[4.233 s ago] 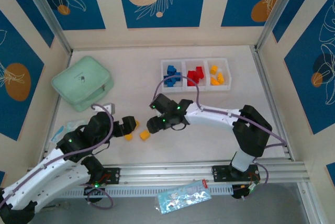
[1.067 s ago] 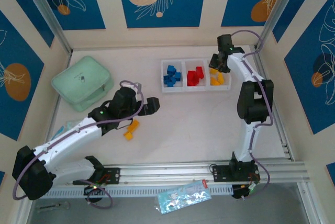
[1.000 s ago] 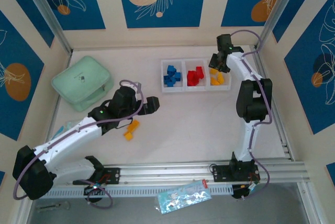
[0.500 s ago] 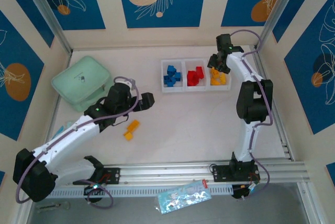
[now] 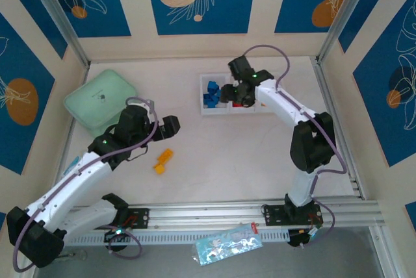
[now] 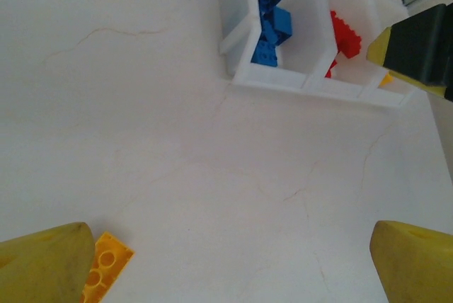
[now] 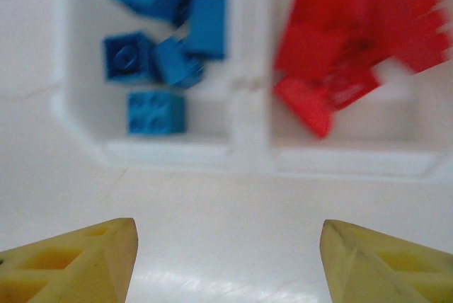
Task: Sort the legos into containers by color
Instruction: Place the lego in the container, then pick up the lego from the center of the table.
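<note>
Two yellow-orange legos lie loose on the table, just below my left gripper [image 5: 170, 126]. In the left wrist view one of these legos sits beside the left finger, and the left gripper [image 6: 226, 267] is open with nothing in it. The white tray [image 5: 209, 111] stands at the back, with blue legos [image 5: 211, 93] in its left compartment and red legos [image 5: 244, 96] in the middle one. My right arm covers the right compartment. My right gripper [image 5: 227, 93] hovers open and empty over the tray's front rim [image 7: 248, 154], facing the blue legos [image 7: 163, 41] and red legos [image 7: 354, 41].
A mint green zip case [image 5: 102, 102] lies at the back left, close to my left arm. A plastic bag [image 5: 229, 242] rests on the rail in front of the arm bases. Bare table stretches between the loose legos and the tray [image 6: 283, 80].
The right gripper swung left from the tray's right compartment to the divide between blue and red. The left gripper drew back to the left. One of three loose yellow-orange legos has left the table.
</note>
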Robot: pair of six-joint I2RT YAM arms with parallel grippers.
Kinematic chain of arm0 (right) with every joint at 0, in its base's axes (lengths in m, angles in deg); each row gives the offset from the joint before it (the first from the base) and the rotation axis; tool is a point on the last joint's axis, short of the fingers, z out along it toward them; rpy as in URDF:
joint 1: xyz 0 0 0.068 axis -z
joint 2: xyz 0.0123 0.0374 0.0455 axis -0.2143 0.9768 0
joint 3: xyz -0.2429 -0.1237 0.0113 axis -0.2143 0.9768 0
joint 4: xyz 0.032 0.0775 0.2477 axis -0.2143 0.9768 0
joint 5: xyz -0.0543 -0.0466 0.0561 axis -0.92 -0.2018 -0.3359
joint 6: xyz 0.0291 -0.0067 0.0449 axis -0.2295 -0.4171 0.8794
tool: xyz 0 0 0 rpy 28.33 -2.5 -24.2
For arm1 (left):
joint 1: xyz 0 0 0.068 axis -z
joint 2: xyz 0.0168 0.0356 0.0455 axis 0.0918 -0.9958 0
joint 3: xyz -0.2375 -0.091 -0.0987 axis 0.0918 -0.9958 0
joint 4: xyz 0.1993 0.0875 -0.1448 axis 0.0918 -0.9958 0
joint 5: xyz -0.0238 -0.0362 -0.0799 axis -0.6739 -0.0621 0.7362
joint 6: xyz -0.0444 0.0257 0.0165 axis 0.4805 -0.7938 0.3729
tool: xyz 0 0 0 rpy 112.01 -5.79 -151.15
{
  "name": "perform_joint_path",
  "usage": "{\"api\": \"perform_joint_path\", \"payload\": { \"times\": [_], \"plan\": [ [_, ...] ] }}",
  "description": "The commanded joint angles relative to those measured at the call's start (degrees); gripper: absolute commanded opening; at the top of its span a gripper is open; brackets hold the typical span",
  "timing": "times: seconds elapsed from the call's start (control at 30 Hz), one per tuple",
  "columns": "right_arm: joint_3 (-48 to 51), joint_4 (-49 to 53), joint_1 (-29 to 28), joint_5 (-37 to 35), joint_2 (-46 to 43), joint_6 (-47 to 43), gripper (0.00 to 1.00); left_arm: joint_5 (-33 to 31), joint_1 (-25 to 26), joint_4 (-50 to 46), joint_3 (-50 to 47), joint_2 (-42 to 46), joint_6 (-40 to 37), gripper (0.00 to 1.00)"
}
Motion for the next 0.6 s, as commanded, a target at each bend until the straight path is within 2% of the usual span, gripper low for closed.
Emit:
{"api": "perform_joint_path", "payload": {
  "times": [0.0, 0.3, 0.57],
  "plan": [
    [1.68, 0.35, -4.68, 4.11, -2.31, 1.57, 0.7, 0.83, -0.66, -3.32, -1.1, 1.88, 0.31, 0.99],
    [5.16, -5.71, -16.82, 11.55, 0.13, 6.06, 0.73, -0.2, -1.45, -8.93, -1.33, 3.45, 0.1, 0.99],
    [8.04, -11.72, -23.48, 13.92, 3.88, 11.52, 0.75, -1.06, -1.56, -11.66, -2.59, 5.45, 1.19, 0.99]
  ]
}}
